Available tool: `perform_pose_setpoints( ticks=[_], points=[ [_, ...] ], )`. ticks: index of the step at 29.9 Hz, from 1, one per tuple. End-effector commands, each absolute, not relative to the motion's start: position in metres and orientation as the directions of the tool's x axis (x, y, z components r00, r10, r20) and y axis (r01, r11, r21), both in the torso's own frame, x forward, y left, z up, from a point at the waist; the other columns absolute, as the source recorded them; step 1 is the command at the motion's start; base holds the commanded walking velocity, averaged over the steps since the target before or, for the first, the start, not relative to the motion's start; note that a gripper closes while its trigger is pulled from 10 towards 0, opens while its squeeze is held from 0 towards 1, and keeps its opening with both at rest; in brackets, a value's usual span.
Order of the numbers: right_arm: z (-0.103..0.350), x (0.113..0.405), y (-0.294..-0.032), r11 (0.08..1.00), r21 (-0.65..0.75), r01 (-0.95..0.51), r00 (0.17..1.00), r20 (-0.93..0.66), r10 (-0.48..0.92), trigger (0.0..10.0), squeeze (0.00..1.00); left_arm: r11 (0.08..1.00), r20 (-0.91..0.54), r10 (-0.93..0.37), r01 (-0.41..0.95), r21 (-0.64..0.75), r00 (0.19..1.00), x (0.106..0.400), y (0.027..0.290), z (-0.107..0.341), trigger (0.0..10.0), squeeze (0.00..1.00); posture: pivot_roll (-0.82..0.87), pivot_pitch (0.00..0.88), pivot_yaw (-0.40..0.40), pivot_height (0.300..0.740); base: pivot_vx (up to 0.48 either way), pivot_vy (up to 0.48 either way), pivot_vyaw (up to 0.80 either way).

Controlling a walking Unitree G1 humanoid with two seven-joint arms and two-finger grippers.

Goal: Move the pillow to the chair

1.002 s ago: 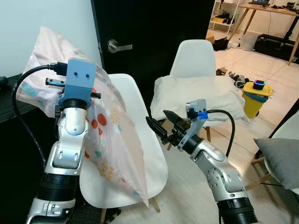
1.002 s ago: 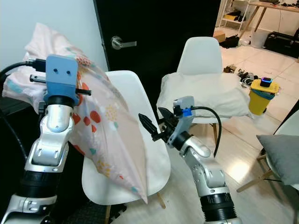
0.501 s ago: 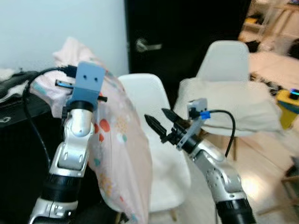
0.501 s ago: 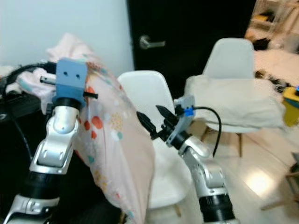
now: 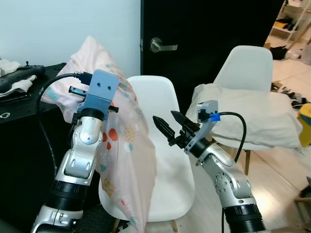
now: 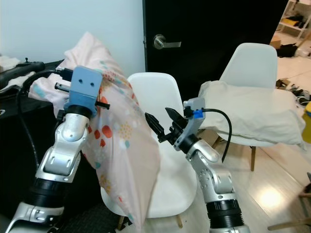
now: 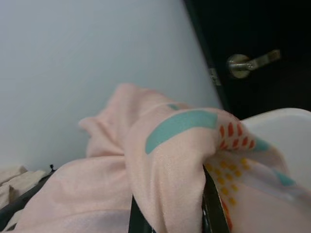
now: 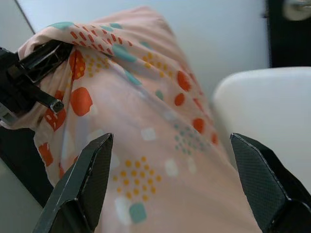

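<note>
Pillow: pale pink fabric pillow with orange, teal and white printed shapes (image 5: pixel 124 160), held up in the air by one bunched end; the rest hangs down over the left edge of the nearer chair's seat and across the left part of its backrest.
Left gripper: raised beside the pillow's upper end (image 7: pixel 167 221); in the left wrist view its two black fingers (image 7: pixel 210 211) stand either side of a gathered fold of the pink fabric, clamped on it.
Right gripper: raised in front of the nearer chair's backrest (image 5: pixel 172 128), fingers spread apart and holding nothing; tips point toward the hanging pillow, near it but not touching.
Nearer chair: white moulded plastic shell chair (image 5: pixel 165 121), standing before the black door; the right part of its seat and backrest is bare.
Farther chair: second white moulded plastic shell chair (image 5: pixel 248 60), to the right of and behind the first.
Second pillow: plain cream-white pillow (image 5: pixel 252 114), lying across the farther chair's seat and overhanging its right edge.
Door: black door with a silver lever handle (image 5: pixel 163 46), behind both chairs.
Wall: pale blue-white wall (image 5: pixel 58 24), to the left of the door.
</note>
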State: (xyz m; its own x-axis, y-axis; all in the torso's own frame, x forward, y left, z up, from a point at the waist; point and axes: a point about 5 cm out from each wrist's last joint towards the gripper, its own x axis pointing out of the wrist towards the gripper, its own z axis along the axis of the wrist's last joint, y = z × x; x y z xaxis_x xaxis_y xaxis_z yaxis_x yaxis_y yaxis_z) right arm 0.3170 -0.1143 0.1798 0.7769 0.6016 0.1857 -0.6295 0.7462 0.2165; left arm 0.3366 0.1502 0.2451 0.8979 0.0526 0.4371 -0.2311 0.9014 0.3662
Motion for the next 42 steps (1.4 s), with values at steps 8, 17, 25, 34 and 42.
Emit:
perform_pose_setpoints(
  ticks=[8, 17, 25, 34, 42],
  points=[
    [0.168, 0.319, -0.110, 0.762, 0.217, -0.610, 0.789, 0.078, 0.610, 10.0, 0.00, 0.779, 0.468, -0.016, -0.282, 0.560, 0.883, 0.344, 0.151, 0.253, 10.0, 0.00, 0.03, 0.035, 0.001, 0.725, 0.000, 0.000, 0.00],
    [0.156, 0.320, -0.116, 0.788, 0.231, -0.571, 0.811, 0.010, 0.585, 10.0, 0.00, 0.471, 0.446, -0.033, -0.380, 0.796, 0.894, 0.354, 0.172, 0.253, 10.0, 0.00, 0.03, 0.031, 0.007, 0.690, 0.000, 0.000, 0.00],
    [0.162, 0.320, -0.113, 0.769, 0.254, -0.587, 0.802, 0.055, 0.595, 10.0, 0.00, 0.324, 0.663, 0.078, -0.648, 0.689, 0.744, 0.342, 0.204, 0.302, 10.0, 0.00, 0.03, 0.024, 0.006, 0.670, 0.000, 0.000, 0.00],
    [0.160, 0.327, -0.125, 0.822, 0.258, -0.508, 0.855, 0.033, 0.518, 10.0, 0.00, 0.248, 0.769, -0.128, -0.731, 0.636, 0.626, 0.336, 0.159, 0.321, 10.0, 0.00, 0.03, 0.021, 0.013, 0.640, 0.000, 0.000, 0.00],
    [0.144, 0.328, -0.137, 0.878, 0.220, -0.426, 0.890, -0.075, 0.451, 10.0, 0.00, 0.231, 0.528, -0.265, -0.479, 0.847, 0.807, 0.354, 0.118, 0.228, 10.0, 0.00, 0.01, 0.035, 0.025, 0.620, 0.000, 0.000, 0.00]
  ],
)
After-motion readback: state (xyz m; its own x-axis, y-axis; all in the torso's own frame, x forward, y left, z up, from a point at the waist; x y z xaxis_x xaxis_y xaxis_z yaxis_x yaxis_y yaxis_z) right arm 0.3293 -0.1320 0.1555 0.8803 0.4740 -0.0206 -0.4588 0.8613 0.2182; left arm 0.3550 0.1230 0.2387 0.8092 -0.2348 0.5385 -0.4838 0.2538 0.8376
